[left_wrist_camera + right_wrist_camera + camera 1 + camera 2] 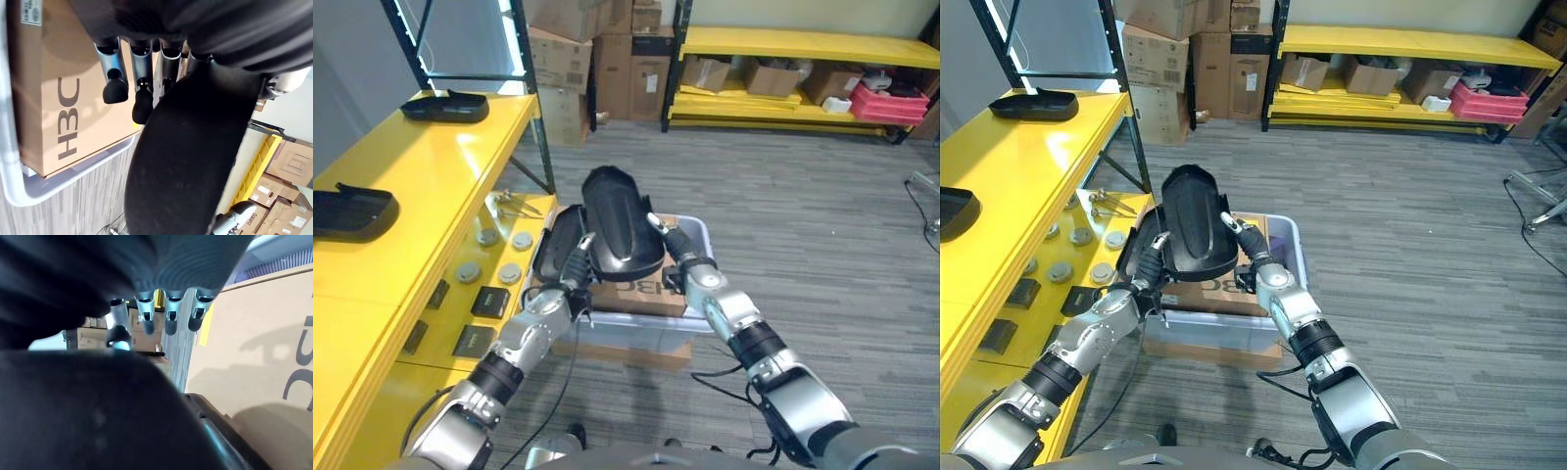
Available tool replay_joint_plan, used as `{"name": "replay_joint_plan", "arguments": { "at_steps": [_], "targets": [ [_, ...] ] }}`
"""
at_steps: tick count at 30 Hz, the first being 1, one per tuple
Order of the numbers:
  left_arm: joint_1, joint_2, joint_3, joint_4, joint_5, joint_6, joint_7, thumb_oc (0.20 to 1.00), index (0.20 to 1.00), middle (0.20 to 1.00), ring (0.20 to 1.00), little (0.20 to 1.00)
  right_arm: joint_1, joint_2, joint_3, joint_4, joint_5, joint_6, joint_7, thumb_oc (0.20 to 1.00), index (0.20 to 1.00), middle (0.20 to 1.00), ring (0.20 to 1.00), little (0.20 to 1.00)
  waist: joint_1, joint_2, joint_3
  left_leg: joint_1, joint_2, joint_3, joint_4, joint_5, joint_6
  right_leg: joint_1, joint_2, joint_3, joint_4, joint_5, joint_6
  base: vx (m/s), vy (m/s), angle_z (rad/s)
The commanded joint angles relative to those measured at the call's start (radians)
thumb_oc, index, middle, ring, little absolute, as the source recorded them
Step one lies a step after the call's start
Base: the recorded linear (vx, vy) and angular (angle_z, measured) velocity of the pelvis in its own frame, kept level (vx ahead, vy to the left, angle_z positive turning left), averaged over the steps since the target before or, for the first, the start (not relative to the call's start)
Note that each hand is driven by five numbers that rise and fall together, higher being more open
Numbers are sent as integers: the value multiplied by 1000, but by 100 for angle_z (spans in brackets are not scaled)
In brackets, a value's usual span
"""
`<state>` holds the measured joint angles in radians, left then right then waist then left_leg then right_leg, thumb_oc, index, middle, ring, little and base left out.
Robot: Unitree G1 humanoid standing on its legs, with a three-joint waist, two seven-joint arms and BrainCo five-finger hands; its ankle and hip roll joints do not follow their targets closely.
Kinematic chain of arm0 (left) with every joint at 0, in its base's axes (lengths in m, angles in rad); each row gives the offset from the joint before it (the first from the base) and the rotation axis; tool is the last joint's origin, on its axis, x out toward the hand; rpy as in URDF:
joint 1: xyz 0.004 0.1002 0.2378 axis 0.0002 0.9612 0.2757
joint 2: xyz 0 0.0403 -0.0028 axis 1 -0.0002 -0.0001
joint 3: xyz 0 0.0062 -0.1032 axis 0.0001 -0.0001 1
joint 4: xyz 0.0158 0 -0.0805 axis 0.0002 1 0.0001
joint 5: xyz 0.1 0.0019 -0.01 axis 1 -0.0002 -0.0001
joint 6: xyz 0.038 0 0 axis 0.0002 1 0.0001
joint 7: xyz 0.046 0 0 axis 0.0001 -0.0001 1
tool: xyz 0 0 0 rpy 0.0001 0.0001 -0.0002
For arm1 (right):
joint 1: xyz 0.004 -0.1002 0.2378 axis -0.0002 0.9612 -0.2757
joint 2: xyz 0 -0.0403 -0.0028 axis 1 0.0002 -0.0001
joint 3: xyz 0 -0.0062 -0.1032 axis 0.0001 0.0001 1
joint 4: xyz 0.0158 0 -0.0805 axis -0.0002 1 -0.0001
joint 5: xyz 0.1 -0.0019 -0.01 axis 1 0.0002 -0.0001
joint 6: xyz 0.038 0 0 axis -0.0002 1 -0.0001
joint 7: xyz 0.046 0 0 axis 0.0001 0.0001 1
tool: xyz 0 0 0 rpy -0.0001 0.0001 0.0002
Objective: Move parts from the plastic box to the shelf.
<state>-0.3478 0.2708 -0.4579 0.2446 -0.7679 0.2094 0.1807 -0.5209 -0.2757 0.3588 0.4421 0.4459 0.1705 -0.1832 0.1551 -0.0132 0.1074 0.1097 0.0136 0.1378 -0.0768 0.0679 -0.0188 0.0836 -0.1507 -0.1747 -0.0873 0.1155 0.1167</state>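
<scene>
a yellow shelf (421,186) runs along the robot's left, with two black parts lying on its top, one far (445,106) and one near (350,211), and small round and flat pieces (489,269) on the lower level. cardboard boxes (578,59) are stacked at the far end. the grey plastic box (690,235) sits on the floor in front, holding a brown carton (636,294) and another black part (558,245) on its left side. the glossy black part (619,223) is held up above the box between both hands, its long axis running away from the robot, narrow end far. the left hand (576,266) grips its left edge with closed fingers; the right hand (674,243) is open at the right edge.
</scene>
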Motion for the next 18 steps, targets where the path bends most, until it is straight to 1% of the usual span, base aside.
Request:
{"name": "replay_joint_plan", "arguments": {
  "at_steps": [1, 4, 6, 8, 9, 10, 12, 14, 15, 18],
  "targets": [
    [-187, -61, 72, -65, 97, -186, -31, 200, 200, 200, 200, 200, 7, 25, -21, -60, 43, -56, -18, 1000, 1000, 1000, 1000, 1000, 34, 21, -71, -53, 47, -90, 22, -54, -50, 25, -57, -79, 88, -126, 87, 0, 0, 0],
    [-159, -28, 101, -74, 143, -204, -20, 200, 200, 200, 200, 200, 49, 9, -51, -82, 52, -59, -26, 1000, 1000, 1000, 1000, 1000, 28, 22, -71, -52, 48, -84, 21, -54, -49, 22, -56, -73, 89, -128, 86, 0, 0, 0],
    [-134, -1, 128, -76, 164, -216, -9, 200, 200, 200, 200, 200, 85, -3, -78, -92, 59, -78, -31, 1000, 1000, 1000, 1000, 1000, 25, 23, -72, -52, 49, -79, 18, -53, -48, 21, -55, -69, 88, -128, 86, -16, 7, 0],
    [-104, 24, 155, -73, 187, -242, 3, 200, 200, 200, 200, 200, 121, -14, -109, -105, 85, -110, -43, 1000, 1000, 1000, 1000, 1000, 21, 23, -70, -52, 50, -74, 18, -52, -46, 19, -55, -65, 87, -128, 86, -16, 5, -1],
    [-103, 24, 155, -73, 187, -243, 3, 200, 200, 200, 200, 200, 122, -14, -109, -106, 85, -110, -43, 1000, 1000, 1000, 1000, 1000, 21, 23, -71, -52, 50, -73, 18, -52, -46, 19, -55, -64, 87, -128, 86, -32, 13, -4],
    [-64, 54, 189, -72, 189, -273, -7, 200, 200, 200, 200, 200, 171, -26, -152, -135, 96, -125, -42, 1000, 1000, 1000, 1000, 1000, 15, 24, -71, -52, 50, -70, 15, -50, -44, 15, -54, -60, 86, -127, 85, -27, 14, -5],
    [-12, 78, 231, -79, 189, -303, -24, 200, 200, 200, 200, 200, 242, -39, -206, -161, 87, -123, -22, 1000, 1000, 1000, 1000, 1000, 7, 24, -71, -53, 50, -67, 10, -48, -41, 9, -53, -52, 89, -127, 87, -38, 18, -16],
    [38, 97, 275, -86, 188, -339, -36, 200, 200, 200, 200, 200, 317, -63, -248, -162, 24, -117, -3, 1000, 1000, 1000, 1000, 1000, -1, 22, -70, -56, 47, -65, 5, -46, -37, 2, -52, -44, 90, -127, 88, -30, 11, -16],
    [38, 97, 275, -86, 188, -339, -36, 200, 200, 200, 200, 200, 317, -63, -248, -162, 24, -117, -3, 1000, 1000, 1000, 1000, 1000, -1, 22, -70, -56, 47, -65, 5, -46, -37, 2, -52, -44, 90, -127, 88, -17, 8, -4],
    [94, 126, 341, -105, 200, -392, -23, 200, 200, 200, 200, 200, 399, -84, -286, -101, 32, -69, 16, 1000, 1000, 1000, 1000, 1000, -7, 18, -69, -60, 36, -76, -2, -42, -28, -8, -52, -32, 99, -127, 90, -10, 7, -11]
  ]
}}
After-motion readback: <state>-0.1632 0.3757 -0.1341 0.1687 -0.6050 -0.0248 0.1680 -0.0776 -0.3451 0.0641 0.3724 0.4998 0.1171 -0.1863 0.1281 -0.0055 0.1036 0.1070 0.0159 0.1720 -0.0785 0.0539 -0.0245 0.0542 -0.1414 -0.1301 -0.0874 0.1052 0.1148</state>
